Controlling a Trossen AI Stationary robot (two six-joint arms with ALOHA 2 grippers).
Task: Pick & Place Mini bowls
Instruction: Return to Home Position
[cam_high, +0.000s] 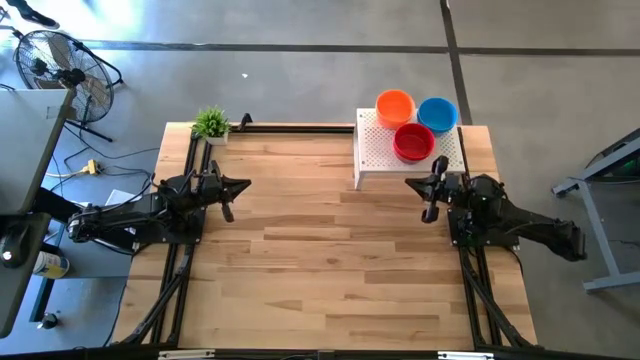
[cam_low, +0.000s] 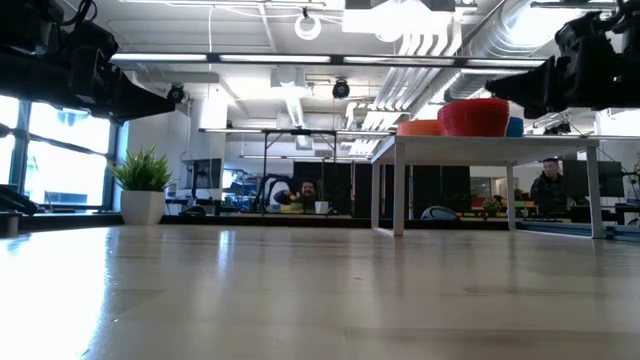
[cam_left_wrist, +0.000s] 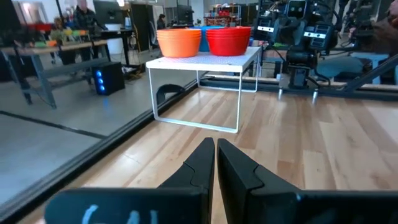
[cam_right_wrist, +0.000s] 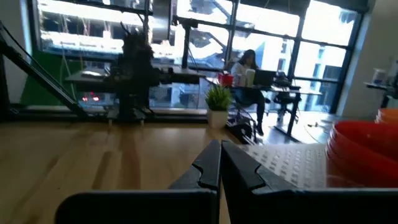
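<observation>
Three stacks of mini bowls stand on the white perforated stand at the table's far right: orange, blue and red. The left wrist view shows the orange and red stacks on the stand, with blue mostly hidden behind them. My left gripper hovers shut over the table's left side. My right gripper hovers shut just in front of the stand, the red stack close beside it. Both grippers' fingertips meet in their wrist views.
A small green potted plant sits at the table's far left corner. The wooden table lies open between the arms. A black rail frame runs along the far edge and both sides. People and desks show in the room beyond.
</observation>
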